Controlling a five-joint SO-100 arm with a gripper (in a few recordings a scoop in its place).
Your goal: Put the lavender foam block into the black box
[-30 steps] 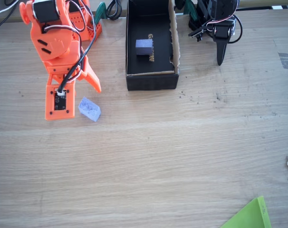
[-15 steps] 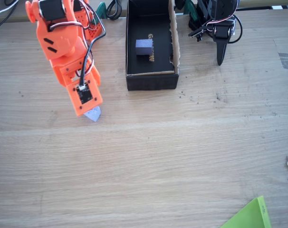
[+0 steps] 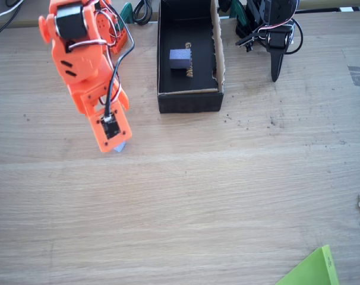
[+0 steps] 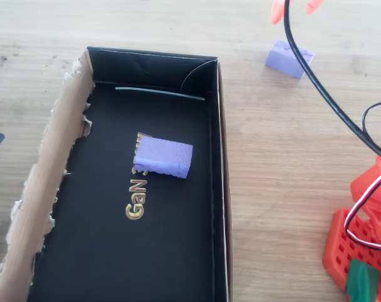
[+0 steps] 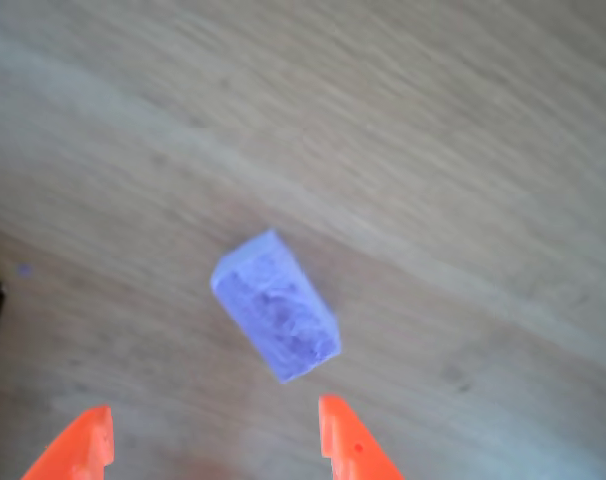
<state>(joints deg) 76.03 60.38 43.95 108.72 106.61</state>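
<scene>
A: What's different from a second ago?

B: The orange arm (image 3: 88, 65) has swung right in the fixed view. A second ago its wrist sat left of the lavender foam block (image 5: 275, 318); now it hangs right over it, and just a corner of the block peeks out below the wrist.

A: And the end effector (image 5: 215, 440)?

B: Spread wide and empty. In the wrist view both orange fingertips (image 5: 335, 425) sit just near of the block, not touching it, which lies skewed on the table (image 3: 227, 202).

A: So no grasp yet?

B: No. I'd call this lining up; it must still descend and close.

A: And the black box (image 3: 218, 53)?

B: To the right and farther back, already holding the darker purple block (image 4: 163, 157).
</scene>
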